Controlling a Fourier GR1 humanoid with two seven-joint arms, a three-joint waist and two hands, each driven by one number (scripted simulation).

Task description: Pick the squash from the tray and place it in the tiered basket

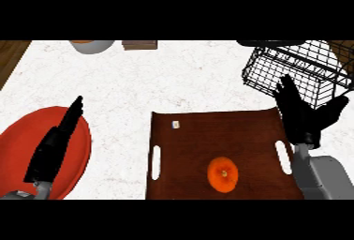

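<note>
Squash on tray; both hands empty, fingers straight.

White counter; brown tray at near centre; red plate at left; black wire tiered basket at far right. Right hand open, fingers spread upward, over tray's right edge just before basket. Left hand flat, fingers extended, over the plate. Orange squash lies on tray's near half, apart from both hands.

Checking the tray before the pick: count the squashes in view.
1. The round orange squash lies on the dark brown tray with slot handles, near its front middle. The right robot hand covers the tray's far right corner, so something small could be hidden there.
</note>
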